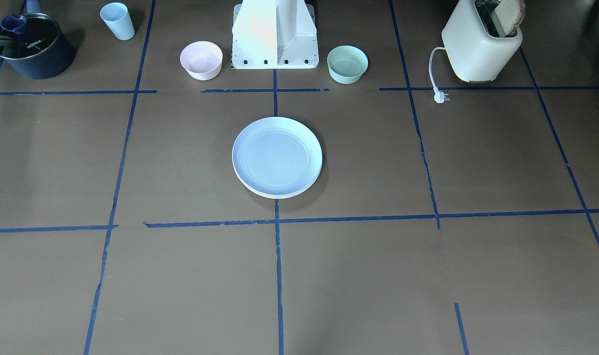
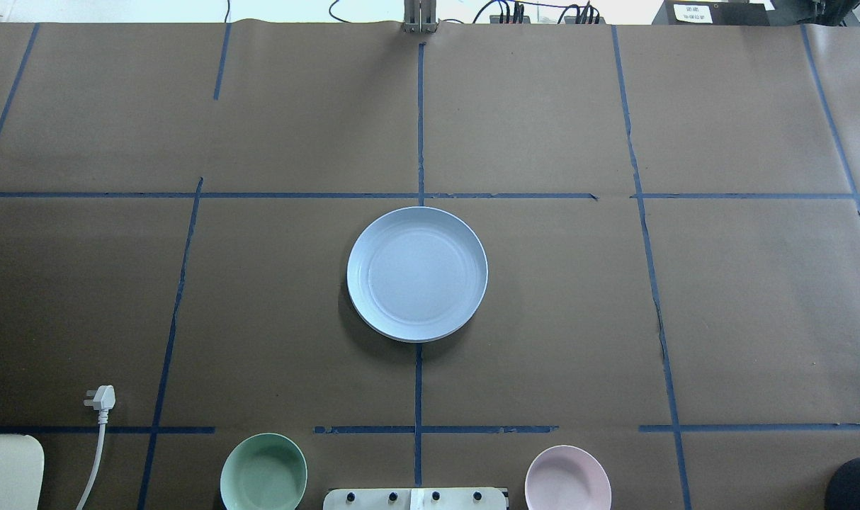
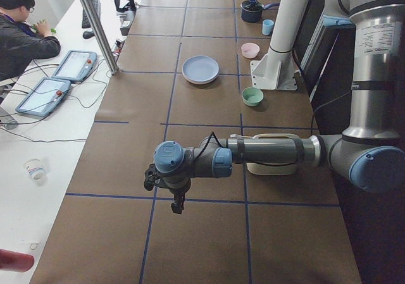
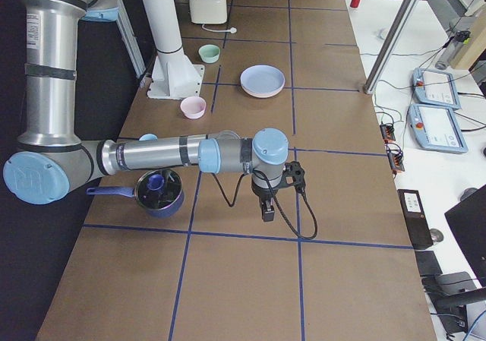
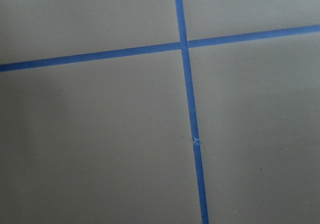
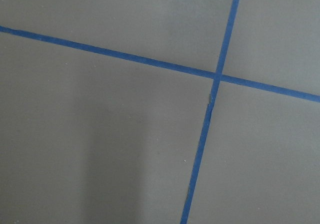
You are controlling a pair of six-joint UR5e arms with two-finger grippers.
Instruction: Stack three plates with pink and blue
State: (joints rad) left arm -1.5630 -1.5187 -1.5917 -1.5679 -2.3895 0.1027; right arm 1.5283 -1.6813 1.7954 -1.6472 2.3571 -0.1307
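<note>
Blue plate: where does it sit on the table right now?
In the overhead view the blue plate lies mid-frame over the middle tape line, beyond the mint-green bowl and pink bowl.

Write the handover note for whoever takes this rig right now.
Left claw: above bare table at the robot's left end, far from the plates; open or shut cannot be told.
Right claw: likewise at the right end.
Plates: one stack at table centre, light blue plate on top, pale rims of others under it.
Done: stacking looks complete; no loose plate in sight.
Left: confirm that the stack holds three plates.
</note>
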